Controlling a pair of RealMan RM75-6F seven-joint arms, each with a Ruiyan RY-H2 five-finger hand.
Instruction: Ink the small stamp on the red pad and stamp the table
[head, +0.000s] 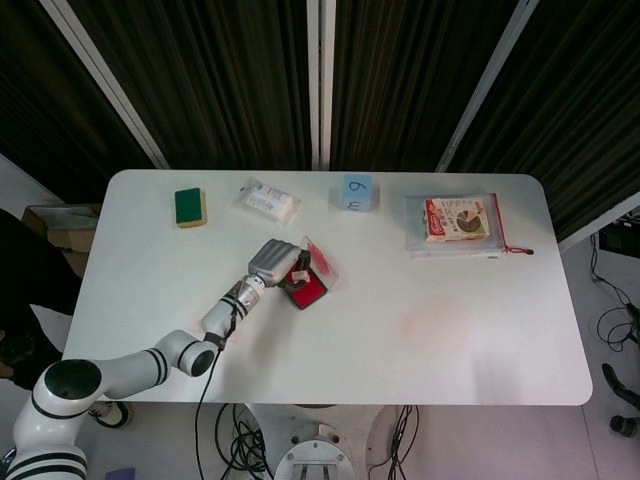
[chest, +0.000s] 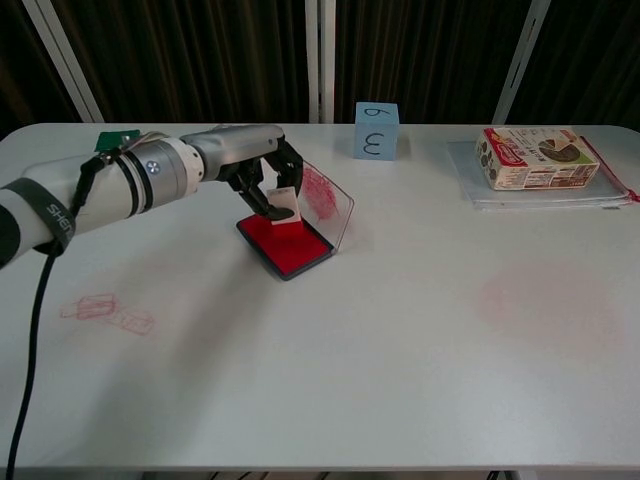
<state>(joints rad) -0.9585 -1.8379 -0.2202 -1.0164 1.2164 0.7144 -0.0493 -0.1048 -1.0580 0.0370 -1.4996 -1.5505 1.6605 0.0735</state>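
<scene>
The red ink pad (chest: 292, 249) (head: 305, 290) lies open near the table's middle-left, its clear lid (chest: 327, 200) standing up behind it with red smears. My left hand (chest: 262, 175) (head: 276, 262) holds the small white stamp (chest: 284, 204) (head: 297, 274) between thumb and fingers, with the stamp's red base down on or just above the pad's back part. Two faint red stamp marks (chest: 106, 312) show on the table at the front left. My right hand shows only at the head view's right edge.
A blue cube (chest: 376, 130) stands at the back centre, a wrapped white packet (head: 266, 200) and a green sponge (head: 189, 207) at the back left. A food box on a clear folder (chest: 538, 158) lies at the back right. A pink smudge (chest: 545, 300) marks the table's right.
</scene>
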